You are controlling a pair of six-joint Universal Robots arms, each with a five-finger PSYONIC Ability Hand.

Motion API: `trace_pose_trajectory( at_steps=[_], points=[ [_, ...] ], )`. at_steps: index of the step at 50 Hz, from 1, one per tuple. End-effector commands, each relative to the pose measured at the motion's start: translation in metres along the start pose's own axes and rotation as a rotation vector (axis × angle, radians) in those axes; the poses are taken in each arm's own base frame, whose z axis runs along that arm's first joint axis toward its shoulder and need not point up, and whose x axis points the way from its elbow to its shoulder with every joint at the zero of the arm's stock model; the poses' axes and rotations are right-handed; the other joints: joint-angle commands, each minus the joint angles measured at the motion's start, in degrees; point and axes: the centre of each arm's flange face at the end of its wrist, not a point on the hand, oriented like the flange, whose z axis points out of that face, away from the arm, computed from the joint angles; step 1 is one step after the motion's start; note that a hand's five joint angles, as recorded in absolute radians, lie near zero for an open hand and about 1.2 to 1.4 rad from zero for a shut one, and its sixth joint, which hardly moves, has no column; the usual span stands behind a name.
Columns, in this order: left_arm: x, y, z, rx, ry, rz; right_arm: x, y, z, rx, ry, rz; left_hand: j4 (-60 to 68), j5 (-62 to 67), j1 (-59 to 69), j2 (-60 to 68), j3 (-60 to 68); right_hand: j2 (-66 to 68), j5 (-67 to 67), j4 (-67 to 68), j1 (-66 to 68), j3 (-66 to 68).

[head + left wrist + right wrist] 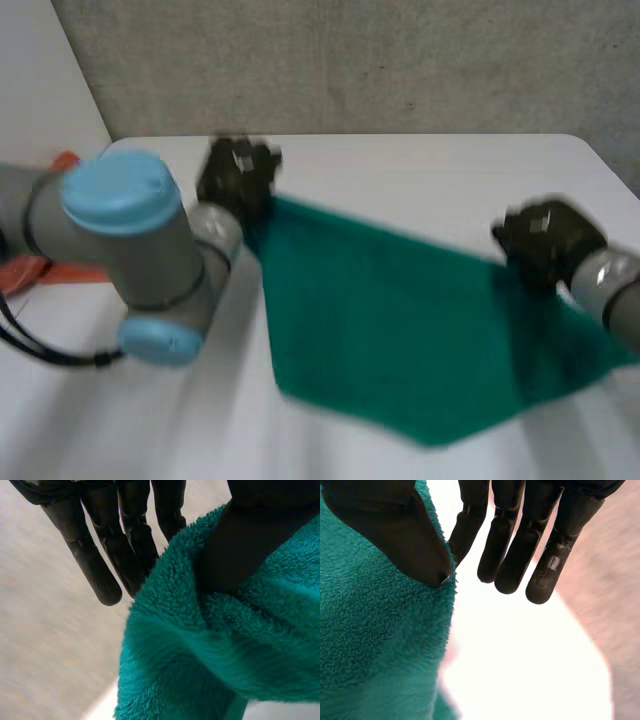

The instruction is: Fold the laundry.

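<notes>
Teal-green fleecy cloth (400,320), rectangular, hung stretched between my two hands above the white table (420,165), one corner drooping toward the near side; whether it touched the table I could not tell. Left black hand (235,180) held the far left corner: in the left wrist view its thumb (240,545) sank into the pile, pinching the cloth against the nearest finger, the other fingers (100,575) straight and close together beside the cloth. Right black hand (545,240) held the opposite upper corner: in the right wrist view I saw its thumb press the cloth's edge against one finger, the rest straight, side by side, clear of the cloth. Orange item (40,270), unidentifiable, lay on the table beyond the left arm (130,250)
</notes>
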Motion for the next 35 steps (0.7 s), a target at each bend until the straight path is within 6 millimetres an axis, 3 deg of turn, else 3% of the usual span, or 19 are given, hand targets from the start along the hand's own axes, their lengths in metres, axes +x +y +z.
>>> trace_pose_trajectory(
  at_steps=[1,4,6,11,18,19,21,22,23,24,27,31,35],
  points=[
    [-0.081,-0.094,0.021,0.378,-0.300,-0.055,0.050,-0.083,0.019,0.417,0.198,0.182,11.4,15.0,14.7,11.5,11.9,12.9,13.4,12.1,24.6,12.5],
    [-0.091,-0.107,0.016,0.434,-0.362,-0.070,0.061,-0.101,0.015,0.539,0.239,0.227,11.4,15.0,14.7,11.5,11.9,12.9,13.4,12.1,24.6,12.5],
    [-0.093,-0.105,0.010,0.442,-0.386,-0.078,0.063,-0.106,0.011,0.565,0.249,0.222,11.4,15.0,14.7,11.5,11.9,12.9,13.4,12.1,24.6,12.5],
    [-0.083,-0.090,-0.009,0.392,-0.345,-0.065,0.052,-0.099,0.002,0.519,0.201,0.225,11.4,15.0,14.7,11.5,11.9,12.9,13.4,12.1,24.6,12.5],
    [-0.042,-0.015,-0.049,0.138,-0.186,-0.018,-0.002,-0.052,-0.006,0.267,-0.087,0.116,11.4,15.0,14.7,11.5,11.9,12.9,13.4,12.1,24.6,12.5],
    [-0.032,0.002,-0.060,0.074,-0.143,-0.001,-0.015,-0.036,-0.008,0.187,-0.163,0.064,11.4,15.0,14.7,11.5,11.9,12.9,13.4,12.1,24.6,12.5],
    [-0.024,0.016,-0.069,0.019,-0.111,0.019,-0.028,-0.017,-0.006,0.092,-0.234,0.005,11.4,15.0,14.7,11.5,11.9,12.9,13.4,12.1,24.6,12.5],
    [-0.017,0.028,-0.078,-0.031,-0.078,0.048,-0.032,-0.010,-0.005,0.056,-0.256,-0.019,11.4,15.0,14.7,11.5,11.9,7.4,8.0,6.7,19.1,7.1],
    [-0.014,0.033,-0.083,-0.056,-0.064,0.066,-0.035,-0.002,-0.003,0.001,-0.273,-0.064,11.4,15.0,14.7,11.5,11.9,-11.3,-10.7,-12.0,0.4,-11.6],
    [-0.008,0.039,-0.091,-0.088,-0.035,0.101,-0.036,0.001,-0.002,-0.024,-0.276,-0.082,11.4,15.0,14.7,11.5,11.9,-21.1,-20.6,-21.9,-9.4,-21.5],
    [-0.001,0.045,-0.102,-0.120,0.002,0.153,-0.032,0.001,0.003,-0.059,-0.231,-0.104,11.4,15.0,14.7,11.5,11.9,-42.1,-41.6,-42.9,-30.5,-42.5],
    [-0.001,0.044,-0.115,-0.146,0.025,0.232,-0.024,-0.005,0.016,-0.034,-0.183,-0.085,11.4,15.0,14.7,11.5,11.9,-54.3,-53.8,-55.1,-42.6,-54.7],
    [-0.012,0.022,-0.122,-0.093,-0.008,0.223,-0.021,-0.024,0.027,0.029,-0.170,-0.020,11.4,15.0,14.7,11.5,11.9,-56.4,-55.8,-57.1,-44.7,-56.7]
  ],
)
